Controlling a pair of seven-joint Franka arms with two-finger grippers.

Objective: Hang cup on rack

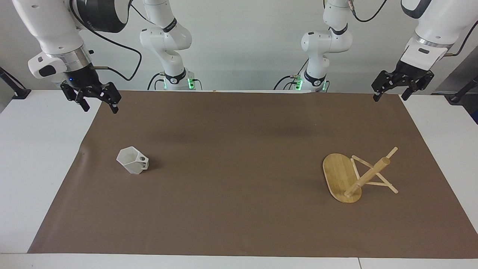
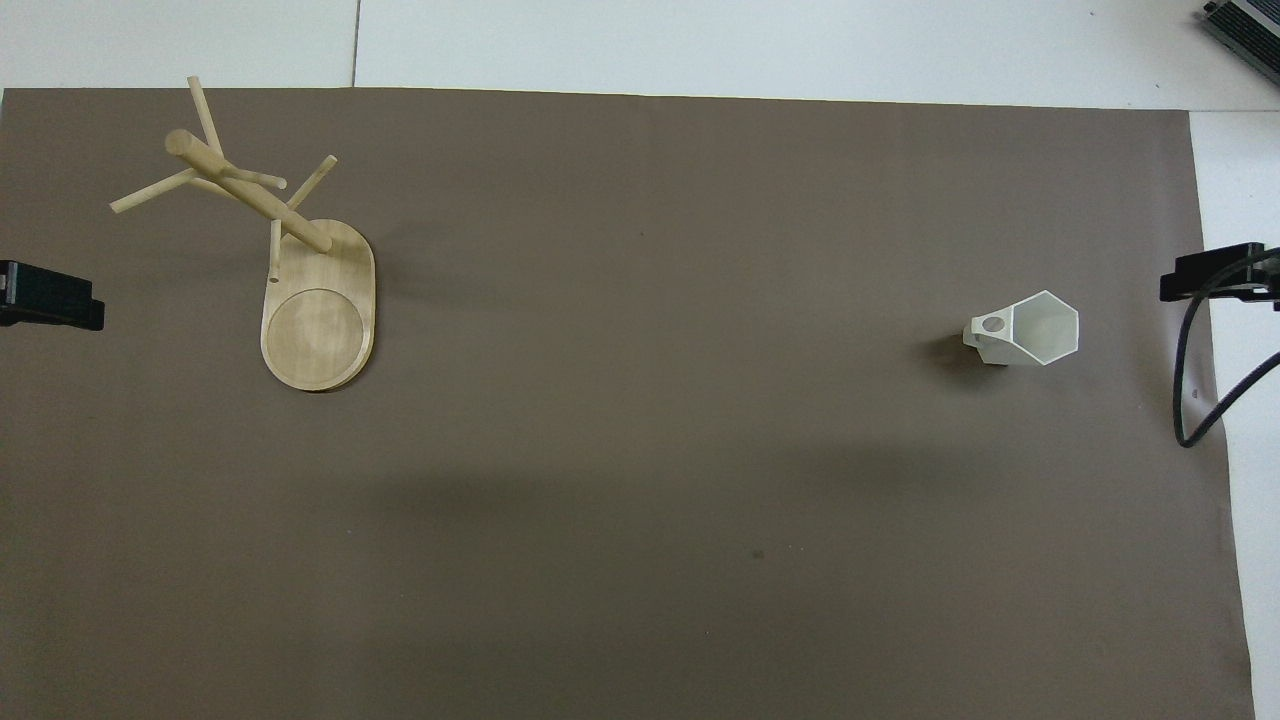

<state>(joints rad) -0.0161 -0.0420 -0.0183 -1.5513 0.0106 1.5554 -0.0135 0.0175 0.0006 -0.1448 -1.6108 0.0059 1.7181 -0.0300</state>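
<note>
- The small white matte plastic cup with faceted hexagonal walls (image 1: 132,160) stands upright on the mat, mouth up, toward the right arm's end of the table; its walls taper to the base.
- Its side tab, pierced by a round hole, points toward the left arm's end of the table, toward the rack.
- The light bamboo mug tree rack (image 1: 341,177) stands on its oval flat base toward the left arm's end, well apart from the cup; the base's long axis runs roughly from nearer the robots to farther from them.
- Its thick round post rises from the farther end of the base, with thin cross pegs through it; a round recess marks the nearer end.
- A brown paper mat (image 1: 239,224) covers most of the white table (image 1: 33,157); a pale wall stands at the robots' backs.
- The right gripper (image 1: 100,105) hangs with fingers spread, holding nothing, high over the mat's right side.
- The left gripper (image 1: 389,98) hangs likewise, fingers apart and empty, high over the mat's left side; both arms wait.
</note>
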